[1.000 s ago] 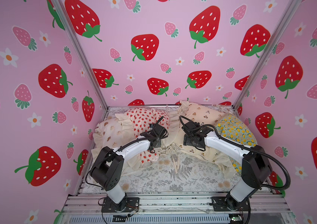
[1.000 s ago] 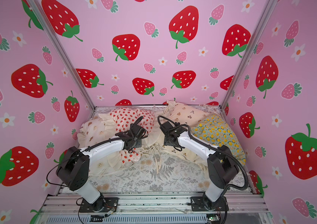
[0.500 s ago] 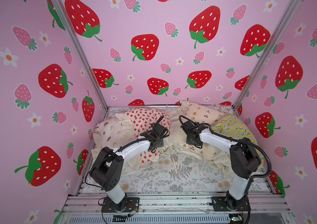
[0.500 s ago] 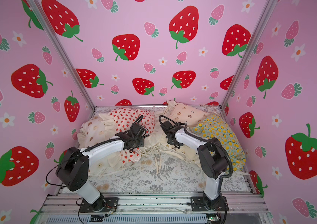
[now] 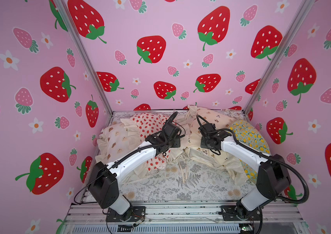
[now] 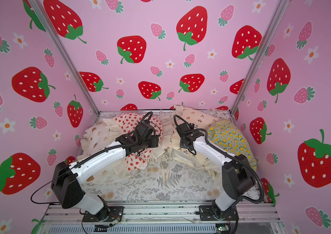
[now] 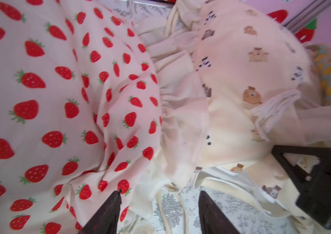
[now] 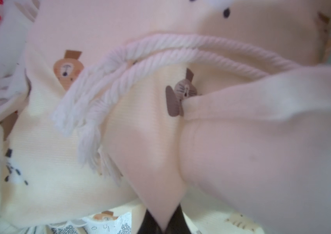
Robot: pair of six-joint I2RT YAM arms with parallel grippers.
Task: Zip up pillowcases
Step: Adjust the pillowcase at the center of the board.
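Pink strawberry walls enclose a fern-print sheet carrying the bear-face pillowcase, strawberry pillowcase, animal-print pillowcase and lemon pillowcase, side by side. The animal-print pillowcase runs from the back wall forward. The right gripper pinches its cream fold. The left gripper stands with its jaws apart and empty beside the strawberry pillowcase.

**Four ruffled pillowcases, one pinched**

The strawberry-print pillowcase lies crumpled just beside the parted left jaws. Its cream ruffle meets the ruffle of the cream animal-print pillowcase, and a plain cream fold of that one is pinched between the closed right jaws. The white bear-face pillowcase lies outward of the left jaws. The lemon-on-teal pillowcase lies plump outward of the right jaws.
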